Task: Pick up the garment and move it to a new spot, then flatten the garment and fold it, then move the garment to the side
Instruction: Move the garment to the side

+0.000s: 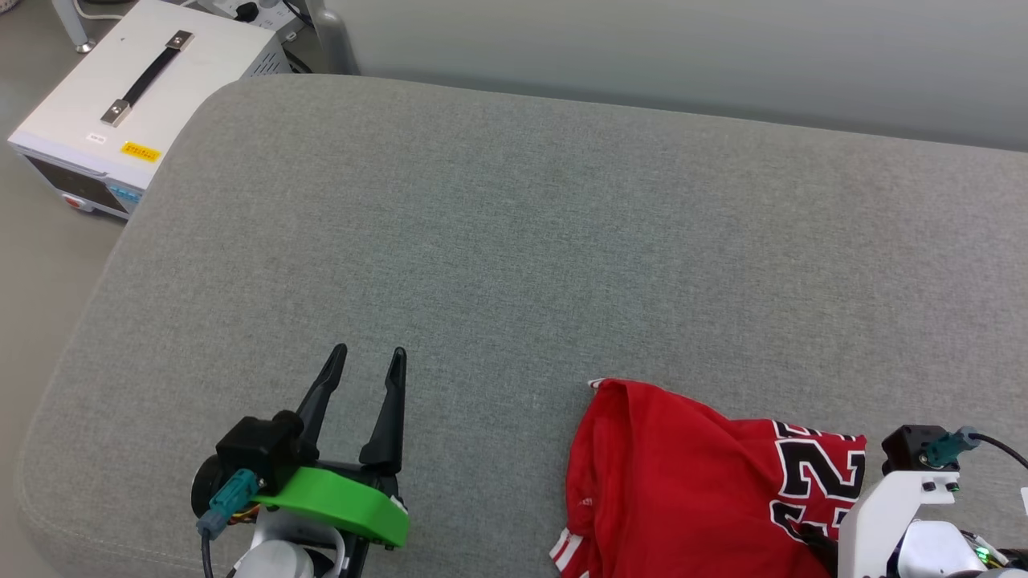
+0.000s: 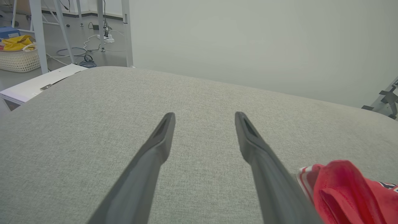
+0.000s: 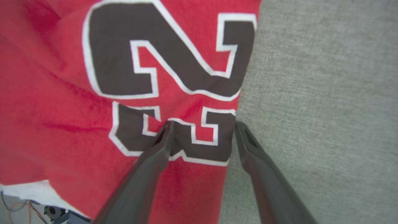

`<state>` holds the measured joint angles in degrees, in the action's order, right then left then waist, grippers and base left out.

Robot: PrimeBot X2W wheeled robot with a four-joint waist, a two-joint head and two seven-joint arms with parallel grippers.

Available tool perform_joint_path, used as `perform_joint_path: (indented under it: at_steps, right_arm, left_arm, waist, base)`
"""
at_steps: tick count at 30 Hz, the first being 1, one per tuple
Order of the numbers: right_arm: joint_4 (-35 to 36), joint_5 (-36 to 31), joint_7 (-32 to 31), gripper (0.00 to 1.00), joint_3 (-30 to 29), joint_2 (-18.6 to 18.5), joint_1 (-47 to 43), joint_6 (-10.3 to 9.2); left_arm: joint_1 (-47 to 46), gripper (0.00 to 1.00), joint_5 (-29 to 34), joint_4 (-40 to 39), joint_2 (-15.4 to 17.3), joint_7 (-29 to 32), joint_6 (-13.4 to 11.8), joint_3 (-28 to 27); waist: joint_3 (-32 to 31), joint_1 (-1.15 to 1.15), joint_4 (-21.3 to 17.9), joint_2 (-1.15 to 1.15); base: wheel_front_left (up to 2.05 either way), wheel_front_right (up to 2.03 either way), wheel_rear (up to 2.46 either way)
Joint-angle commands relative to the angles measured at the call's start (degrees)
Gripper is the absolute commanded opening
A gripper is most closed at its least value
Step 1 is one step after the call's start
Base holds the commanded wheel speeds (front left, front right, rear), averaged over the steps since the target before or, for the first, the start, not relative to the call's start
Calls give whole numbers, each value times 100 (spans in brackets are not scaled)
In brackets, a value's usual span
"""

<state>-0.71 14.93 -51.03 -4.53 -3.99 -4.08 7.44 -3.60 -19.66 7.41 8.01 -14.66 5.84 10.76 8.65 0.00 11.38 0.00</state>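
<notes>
Head view puts the garment at the near right edge of the grey upholstered pad. It is bunched, with red layers doubled over each other, a striped sleeve trim poking out at the lower left and a black-and-white 2 facing up. The rest of the pad lies bare, which leaves broad room for spreading the cloth.

The left gripper hovers over bare fabric well to the left of the garment, jaws wide and holding nothing. In the left wrist view the left gripper points across the pad toward the pale wall, with the garment just beside its right finger, so this arm looks parked clear of the work.

In the right wrist view the right gripper looks straight down on the garment, jaws wide. 1 fingertip sits over the printed number and the other at the cloth's edge where it meets the pad – a stance that straddles the edge. Whether the tips touch the cloth, I cannot tell. That fits a grasp about to close on a loose heap.

As for containers, a woven basket on the floor holds a yellow cloth. A white case with a strap handle stands beside the pad, closed, its contents hidden.
</notes>
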Motion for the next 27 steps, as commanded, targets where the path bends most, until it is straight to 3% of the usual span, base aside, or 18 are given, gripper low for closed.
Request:
perform_joint_path:
  at_steps: [1, 2, 3, 4, 5, 9, 19, 21, 23, 27]
  right_arm:
    - [-251, -45, -91, 100, 225, 99, 2, 5]
    - [-321, -65, -131, 100, 301, 99, -27, 5]
    - [-367, -66, -153, 92, 348, 100, -43, 5]
    - [-407, -66, -147, 34, 390, 100, -49, 5]
    - [-427, -66, -122, 0, 416, 101, -44, 5]
    - [-437, -83, 111, 0, 499, 84, 59, 5]
    - [148, -396, 551, 0, 921, -627, 377, 5]
    - [312, -448, 526, 0, 1017, -887, 450, 5]
    - [707, -549, 350, 0, 1237, -1874, 841, 5]
    - [824, -757, 456, 0, 1247, -2599, 1177, 5]
  left_arm:
    - [-106, 100, 55, 12, -44, -34, 37, -27]
    - [-117, 100, 68, 20, -57, -34, 44, -37]
    - [-124, 100, 79, 28, -68, -34, 50, -43]
    - [-130, 100, 93, 40, -80, -34, 56, -51]
    - [-133, 100, 102, 51, -89, -34, 61, -56]
    - [-129, 100, 136, 104, -103, -34, 81, -89]
    - [5, 100, 179, 125, -114, -34, 118, -152]
    - [12, 100, 188, 112, -124, -34, 124, -139]
    - [-21, 100, 226, 20, -135, -34, 139, -81]
    - [-135, 100, 270, -85, -141, -34, 148, 31]
  waist:
    - [78, 0, 43, 0]
    - [89, 0, 42, 0]
    - [94, 0, 39, 0]
    - [94, 0, 31, 0]
    - [91, 0, 21, 0]
    - [27, 0, -71, 0]
    - [-230, 0, -617, 0]
    - [-242, 0, -780, 0]
    - [-106, 0, -1388, 0]
    - [111, 0, -1754, 0]
  base:
    - [0, 0, 0]
    - [0, 0, 0]
    - [0, 0, 0]
    - [0, 0, 0]
    - [0, 0, 0]
    - [0, 0, 0]
    - [0, 0, 0]
    - [0, 0, 0]
    - [0, 0, 0]
    - [0, 0, 0]
